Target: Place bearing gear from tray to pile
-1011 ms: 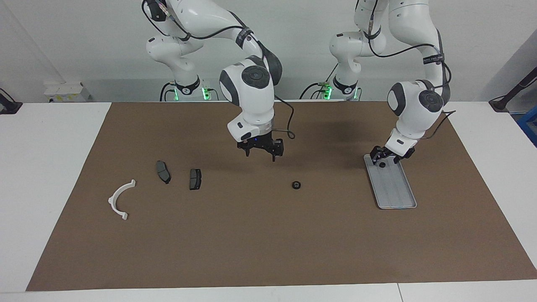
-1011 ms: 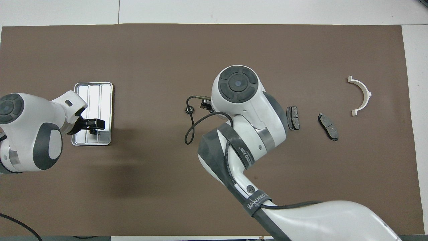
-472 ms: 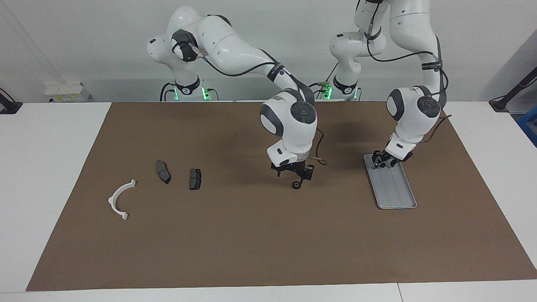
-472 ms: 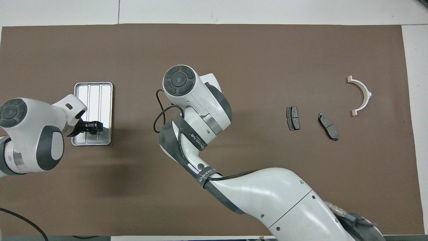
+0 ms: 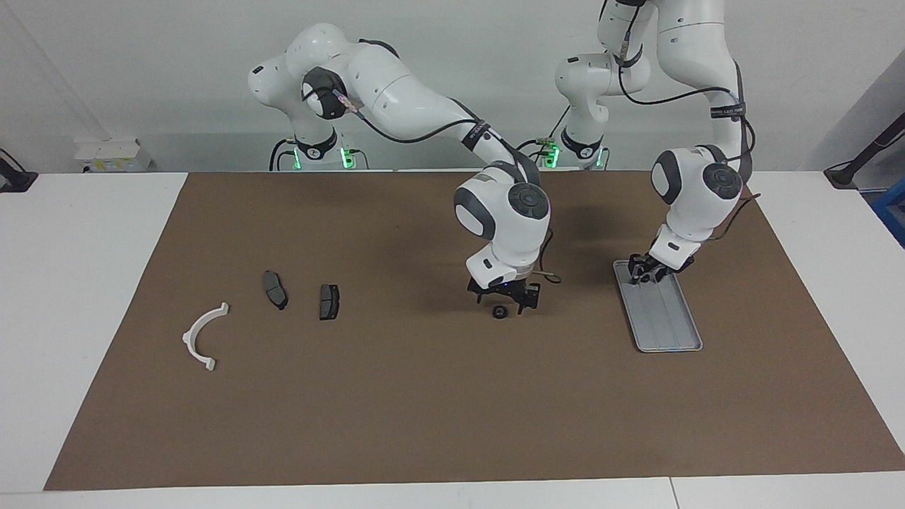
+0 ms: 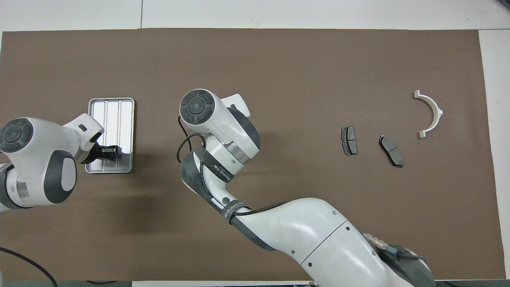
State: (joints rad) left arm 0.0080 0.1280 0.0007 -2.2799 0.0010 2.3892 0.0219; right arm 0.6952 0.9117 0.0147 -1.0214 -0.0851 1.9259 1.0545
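A small black bearing gear (image 5: 500, 312) lies on the brown mat, midway along the table. My right gripper (image 5: 503, 302) is low over it, open, with one finger on each side of it. In the overhead view the right arm's wrist hides both. The silver tray (image 5: 668, 318) (image 6: 113, 115) lies toward the left arm's end. My left gripper (image 5: 642, 274) (image 6: 112, 152) is down in the tray's end nearest the robots and covers whatever lies under it. The pile is a white half-ring bracket (image 5: 203, 335) (image 6: 432, 112) and two dark brake pads (image 5: 275, 289) (image 5: 329, 301).
The brown mat (image 5: 424, 410) covers most of the white table. Bare mat lies between the gear and the nearer brake pad (image 6: 349, 140). The right arm's long white link (image 6: 310, 235) stretches low across the mat's robot-side half.
My right arm swung from above the mat toward the tray's end and came down around the loose gear. My left gripper sank onto the tray's end, covering a gear seen there before.
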